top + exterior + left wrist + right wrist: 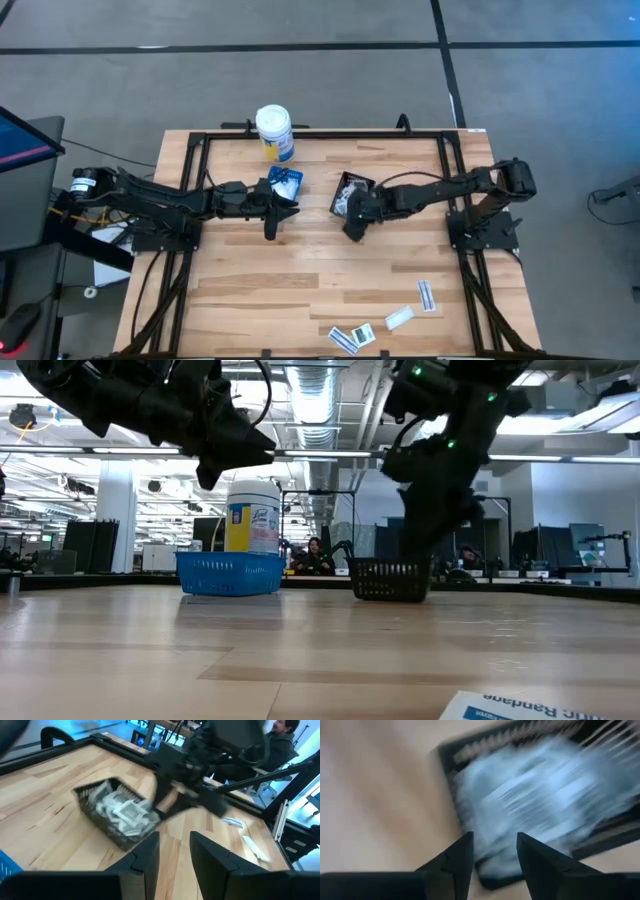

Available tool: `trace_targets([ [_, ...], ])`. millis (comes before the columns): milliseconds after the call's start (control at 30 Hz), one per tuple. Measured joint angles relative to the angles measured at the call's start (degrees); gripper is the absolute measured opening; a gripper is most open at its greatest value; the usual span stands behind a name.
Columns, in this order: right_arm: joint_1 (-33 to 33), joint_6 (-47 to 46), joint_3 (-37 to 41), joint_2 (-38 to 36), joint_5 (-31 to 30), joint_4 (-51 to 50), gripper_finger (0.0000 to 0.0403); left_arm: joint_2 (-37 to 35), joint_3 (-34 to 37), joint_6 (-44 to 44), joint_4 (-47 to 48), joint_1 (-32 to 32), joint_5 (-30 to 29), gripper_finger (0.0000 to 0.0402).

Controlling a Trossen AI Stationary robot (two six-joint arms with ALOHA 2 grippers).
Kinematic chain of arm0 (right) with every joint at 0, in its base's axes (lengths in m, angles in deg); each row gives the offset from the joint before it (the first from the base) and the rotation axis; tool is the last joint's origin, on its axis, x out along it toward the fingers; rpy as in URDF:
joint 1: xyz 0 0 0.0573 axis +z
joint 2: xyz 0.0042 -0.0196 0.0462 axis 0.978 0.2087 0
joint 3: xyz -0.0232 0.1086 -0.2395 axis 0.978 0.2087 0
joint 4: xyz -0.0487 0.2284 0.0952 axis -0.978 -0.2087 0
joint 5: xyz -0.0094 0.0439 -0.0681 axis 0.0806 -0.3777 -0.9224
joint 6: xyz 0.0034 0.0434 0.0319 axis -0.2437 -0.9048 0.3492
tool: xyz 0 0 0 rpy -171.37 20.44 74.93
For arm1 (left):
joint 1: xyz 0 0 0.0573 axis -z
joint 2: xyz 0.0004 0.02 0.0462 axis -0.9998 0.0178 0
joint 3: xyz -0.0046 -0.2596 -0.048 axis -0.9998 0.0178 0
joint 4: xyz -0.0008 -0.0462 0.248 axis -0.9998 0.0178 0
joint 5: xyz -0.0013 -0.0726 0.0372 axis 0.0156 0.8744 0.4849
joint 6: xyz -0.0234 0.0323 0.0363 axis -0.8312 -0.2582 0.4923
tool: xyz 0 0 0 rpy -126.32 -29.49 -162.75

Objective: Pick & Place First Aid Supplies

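Note:
The first aid supplies are small white packets. A heap of them fills a black tray point(350, 190) at mid-table, seen also in the left wrist view as the black tray point(117, 815). Several loose packets point(399, 318) lie flat near the front right edge. My right gripper point(494, 857) hovers open over the tray's near side, slanting down, with nothing between its fingers. My left gripper point(175, 857) is held level and open above the table beside a blue tray point(285, 183), facing the black tray.
A white bottle with a yellow label point(274, 132) stands at the far edge behind the blue tray point(230, 573). A black frame point(190, 150) runs round the tabletop. Bare wood stretches across the front left. People sit at desks beyond the table.

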Motion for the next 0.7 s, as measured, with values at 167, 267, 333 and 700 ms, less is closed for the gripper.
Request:
trace_targets([
  [167,7.12,-10.55,-0.02,0.0,9.0,-0.82,0.015,0.0,0.0,0.0,0.57,0.0,0.01,0.0108],
  [267,13.09,-15.1,-0.04,0.0,11.55,-1.06,0.0145,0.0,0.0,0.0,1.54,0.0,1.75,0.0108],
  [333,16.87,-18.8,-0.04,-0.01,11.99,-1.28,0.014,0.0,0.0,0.06,2.17,0.02,3.91,0.0108],
  [700,28.47,-27.8,-0.09,-6.83,-3.84,0.17,0.0117,0.0,0.0,3.04,-1.32,-1.53,5.78,0.0108],
])
